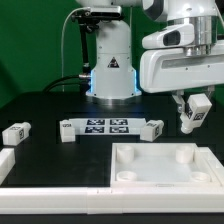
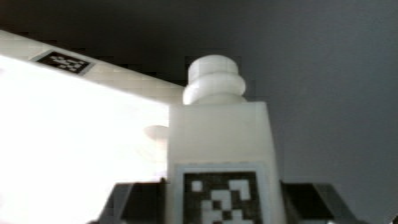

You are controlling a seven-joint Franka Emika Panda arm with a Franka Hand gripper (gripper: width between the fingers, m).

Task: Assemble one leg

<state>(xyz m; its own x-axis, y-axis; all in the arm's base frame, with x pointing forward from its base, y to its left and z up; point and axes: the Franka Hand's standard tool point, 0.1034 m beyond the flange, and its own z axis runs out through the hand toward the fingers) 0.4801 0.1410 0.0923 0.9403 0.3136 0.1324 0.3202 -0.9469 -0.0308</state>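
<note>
My gripper (image 1: 191,112) is shut on a leg (image 1: 193,115), a small white block with a black-and-white tag, held in the air above the far right part of the large white square piece (image 1: 160,168). In the wrist view the leg (image 2: 221,130) sticks out from between the dark fingers (image 2: 134,200), its rounded peg end pointing away, the tag on its near face. The white square piece (image 2: 71,130) lies below it, bright and washed out. Two more legs lie on the black table: one at the exterior view's left (image 1: 15,132), one to the left of the gripper (image 1: 151,128).
The marker board (image 1: 100,127) lies flat in the middle of the table, in front of the robot base (image 1: 112,75). A white block (image 1: 67,131) sits at its left end. Another white part (image 1: 6,163) lies at the left edge.
</note>
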